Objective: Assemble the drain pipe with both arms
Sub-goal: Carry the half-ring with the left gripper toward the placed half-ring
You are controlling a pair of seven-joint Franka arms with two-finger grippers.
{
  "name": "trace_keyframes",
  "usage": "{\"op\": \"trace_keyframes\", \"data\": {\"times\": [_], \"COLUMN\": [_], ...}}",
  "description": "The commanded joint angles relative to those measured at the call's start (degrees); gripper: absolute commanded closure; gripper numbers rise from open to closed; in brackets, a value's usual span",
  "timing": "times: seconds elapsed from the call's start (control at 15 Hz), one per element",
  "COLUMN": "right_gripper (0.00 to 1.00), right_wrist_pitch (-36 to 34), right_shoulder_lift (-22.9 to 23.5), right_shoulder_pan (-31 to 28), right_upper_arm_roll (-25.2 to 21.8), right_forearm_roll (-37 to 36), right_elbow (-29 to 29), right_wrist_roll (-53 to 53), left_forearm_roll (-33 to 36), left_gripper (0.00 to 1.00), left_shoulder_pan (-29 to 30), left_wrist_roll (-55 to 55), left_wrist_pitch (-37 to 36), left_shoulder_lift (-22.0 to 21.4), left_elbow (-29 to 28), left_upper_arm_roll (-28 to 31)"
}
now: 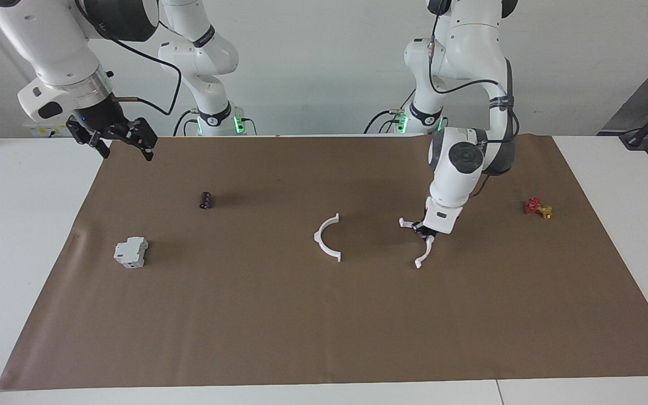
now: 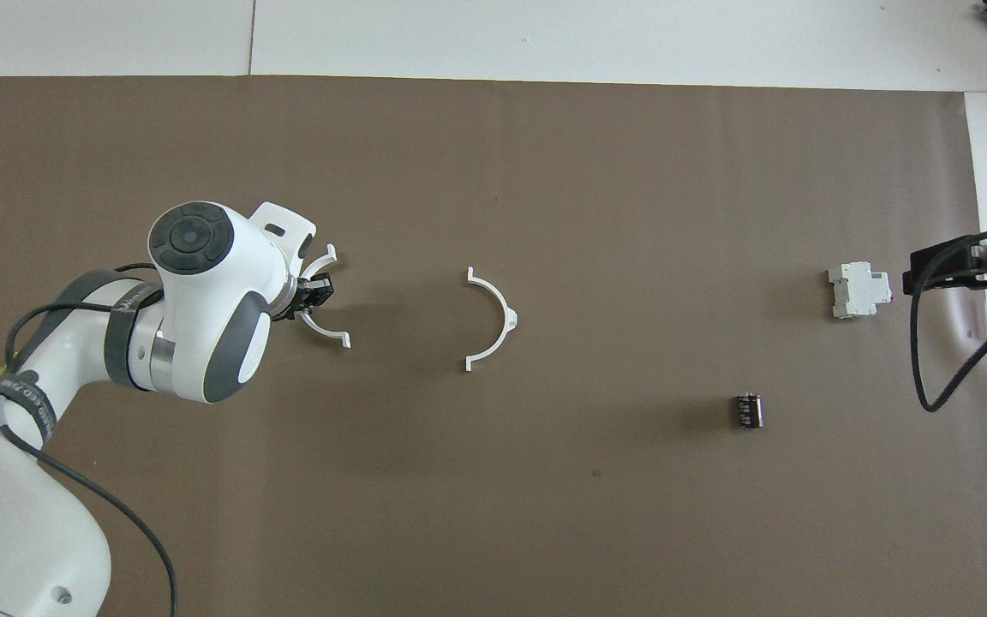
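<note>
One white half-ring of the drain pipe (image 1: pixel 316 236) (image 2: pixel 511 320) lies flat at the middle of the brown mat, its open side toward the left arm's end. My left gripper (image 1: pixel 426 232) (image 2: pixel 315 296) is shut on the middle of the other half-ring (image 1: pixel 425 253) (image 2: pixel 328 330). It holds that piece low over the mat beside the lying one, a hand's width apart, the open sides facing each other. My right gripper (image 1: pixel 126 147) (image 2: pixel 956 267) waits open and empty, raised over the mat's edge at the right arm's end.
A grey blocky box (image 1: pixel 131 252) (image 2: pixel 858 290) and a small black cylinder (image 1: pixel 206 200) (image 2: pixel 747 410) sit toward the right arm's end. A red-and-gold valve piece (image 1: pixel 538 208) lies toward the left arm's end. The brown mat (image 1: pixel 324 326) covers most of the table.
</note>
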Motion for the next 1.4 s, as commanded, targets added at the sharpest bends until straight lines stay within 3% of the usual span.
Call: {"op": "trace_keyframes", "data": {"times": [0.0, 0.53, 0.74, 1.34], "right_gripper": [0.00, 0.00, 0.00, 0.00], "right_wrist_pitch": [1.40, 1.40, 1.32, 1.40], "right_shoulder_lift": [-1.55, -1.55, -1.55, -1.64], "right_shoulder_pan": [-0.28, -0.28, -0.28, -0.28], "right_upper_arm_roll": [0.21, 0.21, 0.21, 0.21], "right_forearm_roll": [1.20, 1.20, 1.20, 1.20], "right_elbow": [-2.00, -2.00, -2.00, -2.00], "right_wrist_roll": [0.22, 0.22, 0.22, 0.22], "left_forearm_roll": [-0.14, 0.83, 0.83, 0.74], "left_gripper": [0.94, 1.00, 1.00, 1.00], "left_shoulder_pan": [-2.33, -9.62, -9.98, -11.21], "left_wrist_roll": [-1.04, 0.28, 4.06, 1.87], "left_wrist_pitch": [1.63, 1.28, 1.19, 1.37], "left_shoulder_lift": [0.42, 4.10, 6.48, 6.75], "left_elbow": [-0.06, 5.20, 7.15, 7.24], "left_upper_arm_roll": [1.12, 0.76, 0.76, 0.59]}}
